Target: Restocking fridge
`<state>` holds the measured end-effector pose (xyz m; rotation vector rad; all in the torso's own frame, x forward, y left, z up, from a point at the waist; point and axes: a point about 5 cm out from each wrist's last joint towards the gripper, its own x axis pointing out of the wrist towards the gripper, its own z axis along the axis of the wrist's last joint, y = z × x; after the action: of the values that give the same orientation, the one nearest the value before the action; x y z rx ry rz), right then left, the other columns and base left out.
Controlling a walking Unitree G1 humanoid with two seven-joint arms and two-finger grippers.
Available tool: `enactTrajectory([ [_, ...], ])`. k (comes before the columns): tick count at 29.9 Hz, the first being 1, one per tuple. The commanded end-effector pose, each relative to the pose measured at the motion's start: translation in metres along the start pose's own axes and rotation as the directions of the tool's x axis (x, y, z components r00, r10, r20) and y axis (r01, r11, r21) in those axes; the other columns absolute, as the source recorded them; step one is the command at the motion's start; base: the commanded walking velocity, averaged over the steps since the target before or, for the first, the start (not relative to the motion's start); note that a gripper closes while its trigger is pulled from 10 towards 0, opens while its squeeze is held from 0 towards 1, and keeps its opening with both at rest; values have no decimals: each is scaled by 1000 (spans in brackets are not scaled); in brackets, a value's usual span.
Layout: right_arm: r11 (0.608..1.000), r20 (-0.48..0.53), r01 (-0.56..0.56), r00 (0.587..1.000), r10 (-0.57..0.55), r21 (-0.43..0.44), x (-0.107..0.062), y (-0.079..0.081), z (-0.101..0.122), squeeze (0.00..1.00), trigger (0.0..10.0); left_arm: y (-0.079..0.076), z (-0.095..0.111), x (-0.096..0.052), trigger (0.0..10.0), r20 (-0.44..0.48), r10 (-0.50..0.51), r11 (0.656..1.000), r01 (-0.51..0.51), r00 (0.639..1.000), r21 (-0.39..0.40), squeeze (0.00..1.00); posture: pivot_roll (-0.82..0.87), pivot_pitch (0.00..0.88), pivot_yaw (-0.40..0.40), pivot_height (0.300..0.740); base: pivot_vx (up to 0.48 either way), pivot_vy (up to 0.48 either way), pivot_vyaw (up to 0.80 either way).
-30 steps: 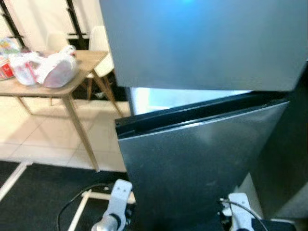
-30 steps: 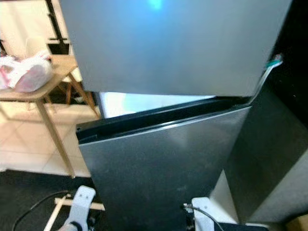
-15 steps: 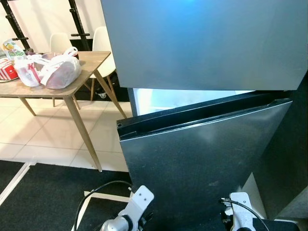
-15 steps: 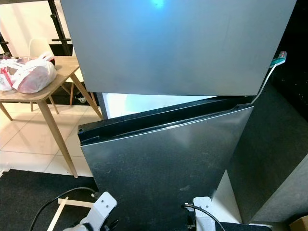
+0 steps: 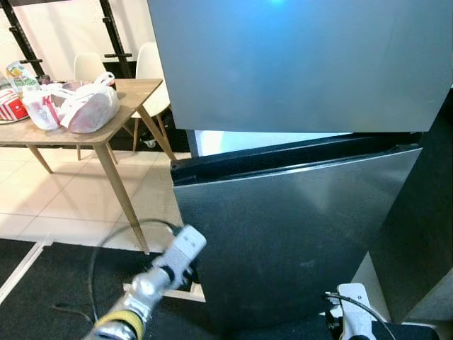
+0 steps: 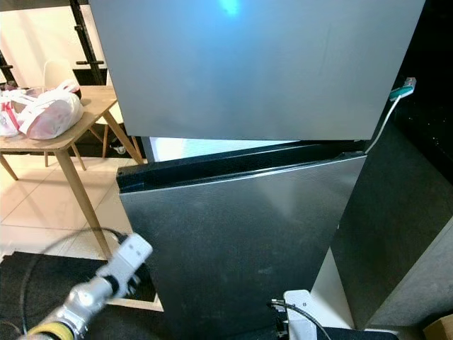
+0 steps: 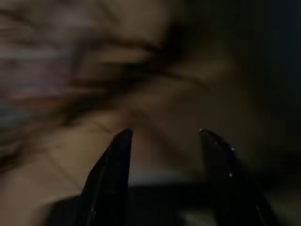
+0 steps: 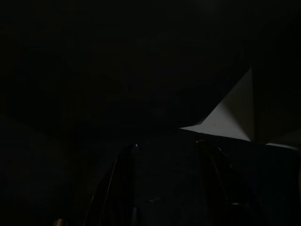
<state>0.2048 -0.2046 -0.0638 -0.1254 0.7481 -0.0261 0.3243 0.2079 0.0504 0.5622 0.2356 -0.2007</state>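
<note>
wooden table (image 5: 106,131) left, on tile floor (image 5: 42,205) | plastic bags (image 5: 81,106) on top | white chairs (image 5: 150,60) behind | black mat (image 5: 49,283) near

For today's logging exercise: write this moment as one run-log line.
phase: at fridge | lower fridge door: ajar, lit gap above | left gripper: open, empty, raised beside door | right gripper: open, idle | grocery bags: on wooden table

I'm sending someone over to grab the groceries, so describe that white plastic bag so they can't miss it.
Start at the tall grey fridge; to its left stands a wooden table on pale tiles. The white plastic bag lies near the table's corner closest to the fridge, knotted on top, with pinkish contents showing through, unlike the red-and-white container beside it.
</note>
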Motion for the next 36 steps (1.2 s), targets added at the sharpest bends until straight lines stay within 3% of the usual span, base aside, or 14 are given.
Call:
enactTrajectory([
  [1,1000,1,-1,1000,1,7,0,2,-1,0,10000,64,16,-3,10000,50,423,906,-424,905,18,0,-68,28,57,740,0,0,0],
  [3,1000,2,-3,1000,3,7,-1,2,-1,0,10000,124,29,-20,10000,52,777,630,-776,628,-33,0,-62,25,59,740,0,0,0],
  [4,1000,2,-3,1000,3,7,-1,2,-1,0,10000,124,29,-20,10000,52,777,630,-776,628,-33,0,-62,25,59,740,0,0,0],
  [5,1000,1,-3,1000,3,7,-1,2,-2,0,10000,138,33,-25,10000,56,825,565,-823,562,-55,0,-60,24,58,740,0,0,0],
  [8,1000,0,-4,1000,4,7,-1,3,-2,0,10000,136,39,-23,10000,94,800,600,-796,593,-83,0,-59,25,59,740,0,0,0],
  [9,1000,-2,-6,1000,6,5,-1,3,-3,0,10000,130,43,-20,10000,122,758,652,-750,640,-114,0,-58,24,59,740,0,0,0],
  [11,1000,-8,-8,1000,8,6,-1,5,-5,0,10000,101,40,-12,10000,165,644,765,-635,747,-111,0,-64,25,62,740,0,0,0],
  [14,1000,-8,-9,1000,9,10,-2,6,-6,0,10000,68,25,-10,10000,138,562,827,-553,816,-102,0,-66,27,65,740,0,0,0],
  [18,999,-6,-27,1000,27,21,-2,7,-5,0,10000,-4,9,-7,10000,134,250,968,-245,959,-50,0,-66,31,66,740,0,0,0],
  [21,999,-10,-41,999,41,1,-1,8,-5,0,10000,-11,0,-11,10000,97,266,964,-265,959,-32,0,-67,31,70,740,0,0,0],
  [23,991,-24,-93,996,92,-95,0,14,-3,0,10000,-14,-35,-25,10000,-103,355,928,-363,929,-77,0,-70,31,71,740,0,0,0],
  [25,977,-21,-129,992,127,-171,1,19,1,0,10000,-29,-64,-40,10000,-247,272,947,-305,930,-106,0,-68,32,64,740,0,0,0],
  [31,971,-8,-142,990,144,-193,4,22,9,0,10000,-62,-68,-46,10000,-207,-46,997,32,977,-72,0,-53,45,36,740,0,0,0],
  [36,972,23,-131,990,138,-196,6,20,18,0,10000,-48,-47,-28,10000,-152,-51,998,46,987,-34,0,-48,74,22,740,0,0,0],
])
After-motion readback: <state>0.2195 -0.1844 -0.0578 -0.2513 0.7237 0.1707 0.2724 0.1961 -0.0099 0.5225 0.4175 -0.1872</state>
